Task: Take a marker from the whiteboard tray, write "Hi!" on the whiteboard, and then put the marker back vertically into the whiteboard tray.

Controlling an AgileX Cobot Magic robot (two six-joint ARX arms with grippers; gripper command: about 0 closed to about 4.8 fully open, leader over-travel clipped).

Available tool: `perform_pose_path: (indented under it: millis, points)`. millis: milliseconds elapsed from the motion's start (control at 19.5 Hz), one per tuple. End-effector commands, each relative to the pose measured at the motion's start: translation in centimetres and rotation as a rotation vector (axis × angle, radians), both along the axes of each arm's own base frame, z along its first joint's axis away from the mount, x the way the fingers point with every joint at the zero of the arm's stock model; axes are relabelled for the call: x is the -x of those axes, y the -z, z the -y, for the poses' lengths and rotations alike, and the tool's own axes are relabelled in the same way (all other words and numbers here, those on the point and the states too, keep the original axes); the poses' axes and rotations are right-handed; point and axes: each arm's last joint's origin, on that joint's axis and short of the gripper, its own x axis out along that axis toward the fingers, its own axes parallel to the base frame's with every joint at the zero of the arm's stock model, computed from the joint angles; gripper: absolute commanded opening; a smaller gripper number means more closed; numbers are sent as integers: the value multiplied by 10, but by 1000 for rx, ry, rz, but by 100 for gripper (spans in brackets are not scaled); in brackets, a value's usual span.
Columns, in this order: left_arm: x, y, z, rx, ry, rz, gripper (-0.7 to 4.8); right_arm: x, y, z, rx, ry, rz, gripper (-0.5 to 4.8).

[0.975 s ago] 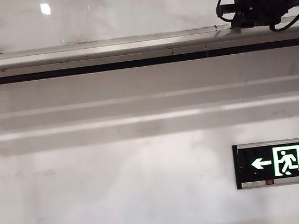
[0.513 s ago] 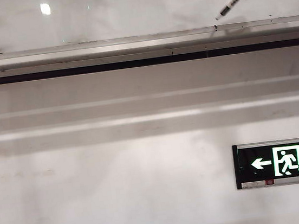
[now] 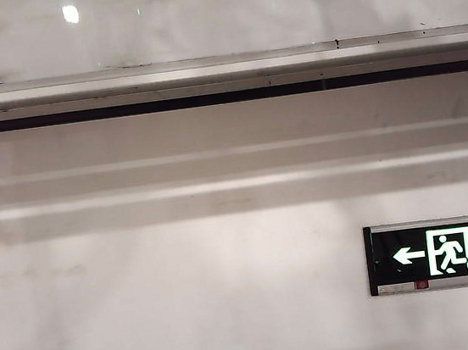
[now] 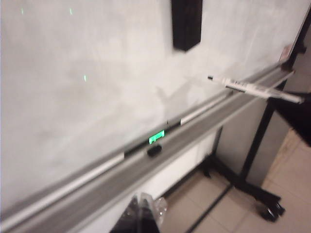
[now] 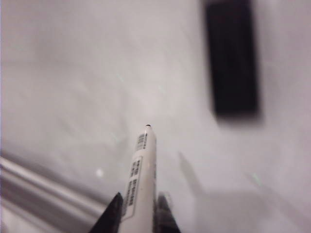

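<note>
The right gripper (image 5: 138, 213) is closed on the marker (image 5: 141, 170), its two dark fingers (image 5: 112, 213) pressed against either side of the white barrel; the pen projects forward from the jaws with its small dark tip toward the whiteboard (image 5: 97, 73), and whether the tip touches the surface cannot be told. A printed label with a barcode runs along the barrel. In the left wrist view the same marker (image 4: 255, 89) is seen in the air above the whiteboard tray (image 4: 146, 167), clear of it, with its tip directed at the board; the dark mass holding it enters at the frame edge. A black rectangular object (image 4: 186, 22), most likely an eraser, is fixed flat to the board above the tray, and a small black item (image 4: 154, 151) lies on the tray ledge beside a green reflection. The left gripper (image 4: 141, 221) shows only as a dark shape at the frame edge, well below the tray; it is closed on nothing. The exterior view shows the tray (image 3: 205, 74) spanning the frame, the glossy board (image 3: 214, 15) above it, and a lit green exit sign (image 3: 442, 253) on the wall below; neither arm appears there.
</note>
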Motion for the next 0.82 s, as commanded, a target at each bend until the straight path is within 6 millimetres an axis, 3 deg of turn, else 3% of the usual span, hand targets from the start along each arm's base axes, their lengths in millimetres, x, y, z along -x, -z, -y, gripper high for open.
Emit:
perform_pose_path:
  millis: [51,205,359,513,565,821]
  points:
    - [3,-9,-1,47,3,61,-6,3,-35,-14,-42,-18,52,-6]
    - [4,-14,-2,71,-23,95,-6,-4,-72,-44,-82,-94,100,-6]
    - [6,-16,-5,75,-121,112,-6,-13,-94,-78,-118,-120,104,-6]
    - [11,-19,-11,73,-261,139,-6,-19,-110,-111,-102,-59,123,-6]
    - [16,-21,-14,58,-287,161,-6,-21,-114,-136,-63,-35,122,-6]
    - [25,-25,-17,70,-284,185,-6,-43,-116,-183,6,10,108,-6]
